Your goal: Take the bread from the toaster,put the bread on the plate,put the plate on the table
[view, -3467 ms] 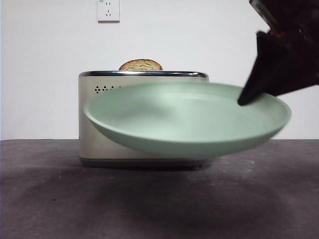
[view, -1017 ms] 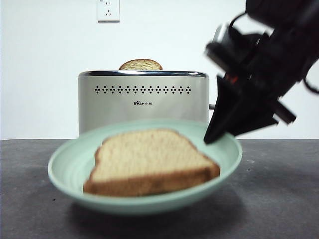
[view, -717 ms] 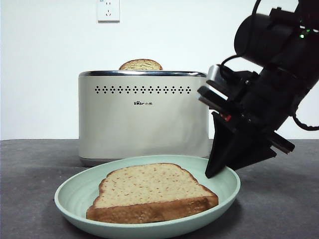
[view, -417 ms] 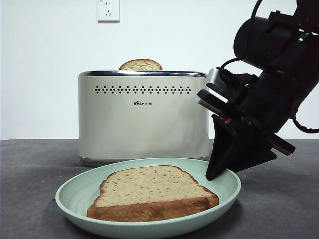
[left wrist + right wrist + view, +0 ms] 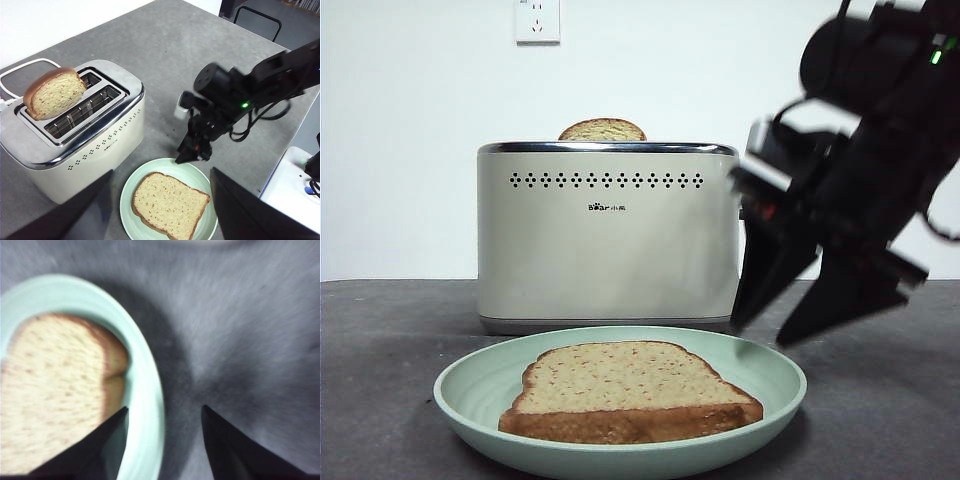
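The pale green plate (image 5: 470, 392) lies flat on the dark table (image 5: 880, 430) in front of the cream toaster (image 5: 605, 240). The bread (image 5: 630, 382) lies flat on the plate. My right gripper (image 5: 762, 335) is open just above the plate's right rim, its jaws on either side of the rim and off it. The right wrist view shows the rim (image 5: 145, 370) between my open jaws (image 5: 164, 409). My left gripper (image 5: 160, 171) is open and empty, high above the plate (image 5: 196, 178), the bread (image 5: 167, 205) and the toaster (image 5: 75, 140).
A second slice (image 5: 602, 131) stands in the toaster's back slot, also in the left wrist view (image 5: 52, 92). A white cord (image 5: 20, 70) runs behind the toaster. A wall socket (image 5: 537, 20) is above. A chair (image 5: 255, 17) stands beyond the table's edge.
The plate with the bread came down onto the table. My right gripper then opened, let go of the plate's right rim and lifted slightly.
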Robot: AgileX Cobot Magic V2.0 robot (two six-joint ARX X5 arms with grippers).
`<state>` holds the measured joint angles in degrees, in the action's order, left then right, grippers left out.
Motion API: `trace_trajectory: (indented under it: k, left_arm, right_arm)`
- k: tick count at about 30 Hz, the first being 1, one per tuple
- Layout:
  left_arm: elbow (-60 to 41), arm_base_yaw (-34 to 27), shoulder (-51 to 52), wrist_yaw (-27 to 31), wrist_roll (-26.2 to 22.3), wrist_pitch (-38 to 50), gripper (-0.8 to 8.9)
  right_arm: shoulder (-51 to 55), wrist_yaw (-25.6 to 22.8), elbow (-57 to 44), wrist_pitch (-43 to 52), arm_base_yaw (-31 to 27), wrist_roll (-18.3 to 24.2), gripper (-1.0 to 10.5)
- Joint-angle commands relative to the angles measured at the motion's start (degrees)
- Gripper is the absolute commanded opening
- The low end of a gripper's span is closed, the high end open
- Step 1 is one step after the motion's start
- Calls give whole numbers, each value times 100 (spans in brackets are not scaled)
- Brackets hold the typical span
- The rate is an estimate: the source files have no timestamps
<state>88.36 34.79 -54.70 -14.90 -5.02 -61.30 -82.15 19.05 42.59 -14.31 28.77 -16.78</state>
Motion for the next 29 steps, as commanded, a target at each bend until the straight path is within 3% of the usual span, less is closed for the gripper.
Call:
trace_trajectory:
  k: [1,13,17,20,22,25,29]
  left_arm:
    - [127,44,-35,15,-31,52,296]
    - [127,44,-109,15,-31,-164,292]
    - [127,44,-155,15,-28,-236,204]
    - [127,44,-188,13,-28,-243,83]
    - [127,44,-205,13,-28,-247,-3]
    - [127,44,-232,13,-31,-256,7]
    - [127,44,-256,13,-31,-254,8]
  right_arm:
    - [442,-59,61,-111,59,68,236]
    - [3132,-107,210,-1010,658,181,180]
    - [3792,-114,210,-1023,892,179,99]
    - [4133,-157,210,-1023,984,190,-3]
    - [4291,-304,210,-1032,988,208,4]
    - [4385,-597,210,-1091,988,221,4]
    - [4374,-605,210,-1115,988,223,4]
